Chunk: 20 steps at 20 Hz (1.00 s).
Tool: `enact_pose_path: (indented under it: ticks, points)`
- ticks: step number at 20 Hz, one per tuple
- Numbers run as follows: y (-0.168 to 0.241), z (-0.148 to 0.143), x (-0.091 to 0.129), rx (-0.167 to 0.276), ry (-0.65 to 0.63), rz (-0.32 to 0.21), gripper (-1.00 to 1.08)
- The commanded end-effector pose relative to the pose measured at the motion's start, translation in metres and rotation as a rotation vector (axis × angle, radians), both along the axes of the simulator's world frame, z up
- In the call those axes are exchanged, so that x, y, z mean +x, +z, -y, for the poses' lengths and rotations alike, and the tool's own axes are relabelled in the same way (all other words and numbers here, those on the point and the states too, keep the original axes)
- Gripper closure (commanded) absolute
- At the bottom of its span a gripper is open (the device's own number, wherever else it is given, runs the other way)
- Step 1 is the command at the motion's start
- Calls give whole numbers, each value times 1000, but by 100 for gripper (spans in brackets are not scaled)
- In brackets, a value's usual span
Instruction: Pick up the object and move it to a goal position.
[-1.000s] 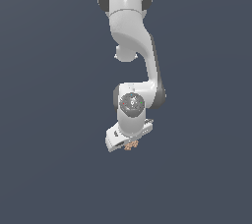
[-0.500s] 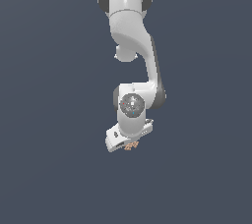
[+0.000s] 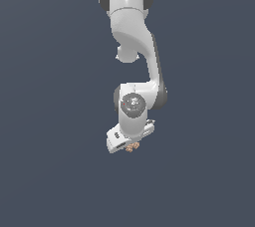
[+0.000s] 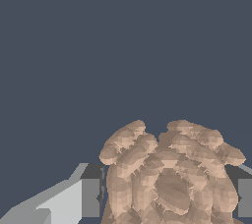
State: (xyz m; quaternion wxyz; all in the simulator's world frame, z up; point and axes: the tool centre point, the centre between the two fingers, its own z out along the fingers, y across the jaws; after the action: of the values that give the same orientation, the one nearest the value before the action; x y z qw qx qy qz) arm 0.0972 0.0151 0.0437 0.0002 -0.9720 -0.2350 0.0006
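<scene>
Jaws sit one on each side of the object (image 4: 170, 179), pressed close against it, so they look closed on it and holding it. In the wrist view, going from the left, a grey and white finger (image 4: 86, 197) comes first, then the bumpy tan-orange lump fills the middle, then a thin bit of the other finger (image 4: 244, 197) shows at the far side. The lump has round knobs like a little flower. It is held this way so it can be carried to the goal spot without slipping.

In the exterior view the white arm (image 3: 130, 47) hangs down from above, and the gripper (image 3: 130, 144) is at its low end. The object (image 3: 132, 147) is a tiny orange speck tucked under it.

All around is one flat dark blue-grey colour. I cannot see any worktop edges or corners, so I cannot tell where the lump is over the worktop, or if it is touching it. No goal mark shows.
</scene>
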Motion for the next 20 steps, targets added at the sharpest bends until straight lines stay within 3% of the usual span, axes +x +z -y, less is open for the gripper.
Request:
enact_pose_path:
  ticks: [1, 9, 20]
  points:
    - [7, 3, -2, 0, 0, 1, 108]
    - [49, 21, -16, -1, -1, 1, 108]
    - [154, 65, -49, 0, 0, 1, 108]
